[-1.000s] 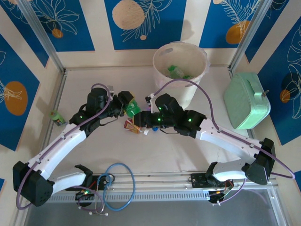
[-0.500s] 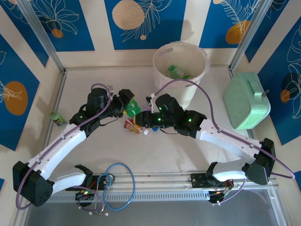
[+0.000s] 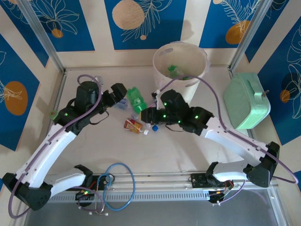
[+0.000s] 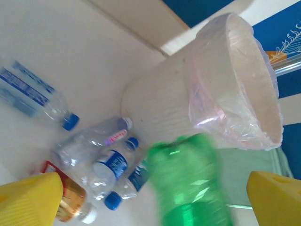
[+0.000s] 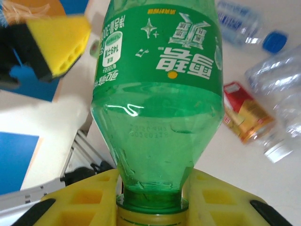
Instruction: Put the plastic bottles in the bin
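Right hand [image 5: 150, 200] grips green bottle [image 5: 157, 94] by its neck; left hand [image 3: 119, 93] open; next, carry over bin [image 3: 203, 59], release.

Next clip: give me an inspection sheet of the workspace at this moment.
Surface: pale table, bottles lying on it.
Job's things: green bottle held by its neck; clear blue-capped bottles and orange-labelled bottle lying near bin; green bottles inside bin.
Clutter: mint-green case, right side.
Hands: left hand open, not touching green bottle; right hand shut on it.
Cables: purple cables along arms; blue loop at near edge.
Surroundings: blue patterned panels.
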`<control>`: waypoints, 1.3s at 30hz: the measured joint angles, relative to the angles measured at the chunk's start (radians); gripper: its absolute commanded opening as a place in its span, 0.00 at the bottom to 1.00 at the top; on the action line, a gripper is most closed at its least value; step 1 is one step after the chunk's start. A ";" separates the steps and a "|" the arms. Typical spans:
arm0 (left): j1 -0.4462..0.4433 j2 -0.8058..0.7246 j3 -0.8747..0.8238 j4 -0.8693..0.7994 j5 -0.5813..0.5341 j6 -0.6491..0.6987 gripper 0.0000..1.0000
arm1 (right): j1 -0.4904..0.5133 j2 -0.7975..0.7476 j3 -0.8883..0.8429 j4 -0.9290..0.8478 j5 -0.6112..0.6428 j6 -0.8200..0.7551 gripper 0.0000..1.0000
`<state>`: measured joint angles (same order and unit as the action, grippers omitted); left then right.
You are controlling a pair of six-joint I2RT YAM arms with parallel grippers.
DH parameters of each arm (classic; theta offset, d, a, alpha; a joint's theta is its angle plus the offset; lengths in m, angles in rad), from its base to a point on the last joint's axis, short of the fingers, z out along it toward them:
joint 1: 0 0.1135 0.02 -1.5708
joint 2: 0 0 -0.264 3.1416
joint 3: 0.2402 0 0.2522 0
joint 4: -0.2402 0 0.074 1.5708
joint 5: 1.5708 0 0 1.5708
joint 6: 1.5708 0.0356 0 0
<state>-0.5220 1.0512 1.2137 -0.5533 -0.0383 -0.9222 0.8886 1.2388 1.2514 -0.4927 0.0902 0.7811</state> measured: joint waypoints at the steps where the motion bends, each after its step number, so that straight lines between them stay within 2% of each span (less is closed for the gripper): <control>1: 0.000 -0.015 0.002 -0.016 -0.019 0.026 1.00 | -0.026 -0.008 0.029 -0.016 0.002 -0.016 0.18; 6: 0.000 -0.056 -0.014 -0.055 -0.068 0.105 1.00 | -0.172 -0.032 0.174 -0.060 -0.005 -0.083 0.18; 14: 0.000 -0.054 -0.080 -0.081 -0.047 0.143 0.95 | -0.395 0.017 0.357 -0.104 -0.058 -0.154 0.19; 28: 0.000 -0.025 -0.121 -0.089 0.012 0.155 0.90 | -0.663 0.186 0.403 -0.107 -0.143 -0.165 0.20; 31: 0.000 -0.024 -0.137 -0.089 0.016 0.155 0.90 | -0.696 0.216 0.404 -0.107 -0.154 -0.165 0.24; 34: 0.000 -0.024 -0.148 -0.092 0.019 0.155 0.90 | -0.723 0.242 0.414 -0.110 -0.163 -0.164 0.34; 39: 0.000 -0.022 -0.150 -0.092 0.020 0.155 0.90 | -0.754 0.253 0.418 -0.111 -0.171 -0.154 0.44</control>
<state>-0.5220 1.0294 1.0641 -0.6453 -0.0185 -0.7673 0.1349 1.4914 1.6695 -0.6037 -0.0803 0.6270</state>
